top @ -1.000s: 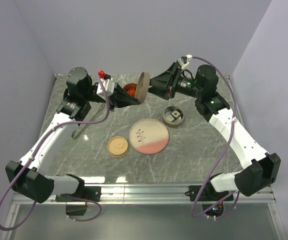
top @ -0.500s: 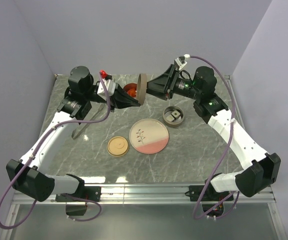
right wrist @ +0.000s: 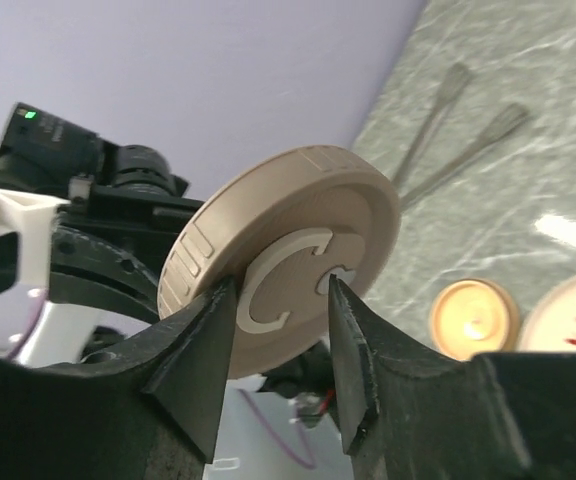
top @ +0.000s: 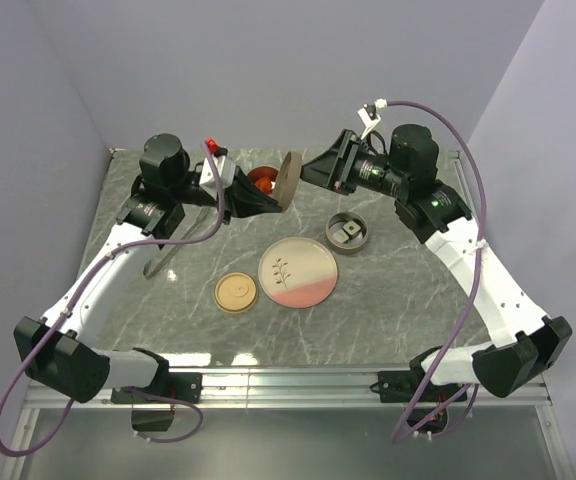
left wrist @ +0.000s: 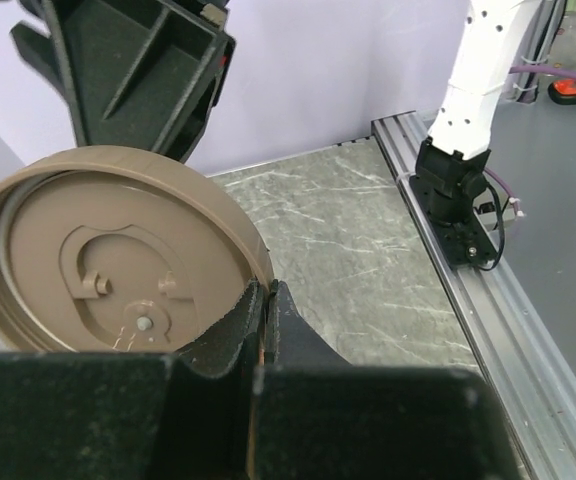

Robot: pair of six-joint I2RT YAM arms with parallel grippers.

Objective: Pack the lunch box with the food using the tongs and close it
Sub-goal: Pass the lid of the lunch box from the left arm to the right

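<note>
Far back, left jaws clamp the lid [top: 289,178] rim; right jaws flank its handle [right wrist: 251,290], grip unclear.

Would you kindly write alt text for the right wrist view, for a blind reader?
A round beige lid, held on edge, fills the centre, the right pincer straddling its white C-shaped handle. Silver tongs lie on the marble table behind.
</note>
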